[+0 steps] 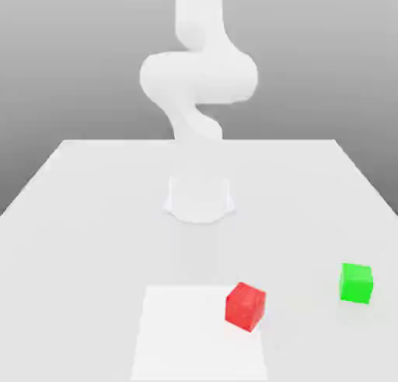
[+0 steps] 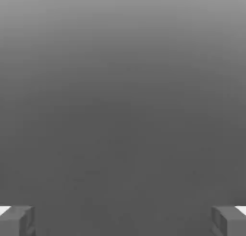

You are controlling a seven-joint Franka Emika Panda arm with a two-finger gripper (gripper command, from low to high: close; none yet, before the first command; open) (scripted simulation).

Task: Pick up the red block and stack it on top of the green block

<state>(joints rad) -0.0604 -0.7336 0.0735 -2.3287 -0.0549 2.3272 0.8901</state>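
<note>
Claw (image 2: 123,220) spread wide, holding nothing; red block (image 1: 246,306) apparently apart from green block (image 1: 356,282).

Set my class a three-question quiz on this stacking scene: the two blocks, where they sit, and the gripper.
1. True or false: the red block is stacked on the green block.
2. In the exterior view, the green block lies to the red block's: A) left B) right
3. Fill in: in the hand view, the gripper has its fingers spread wide with ____ between them.

Key: 1 false, both sit apart on the table. 2 B. 3 nothing.
</note>
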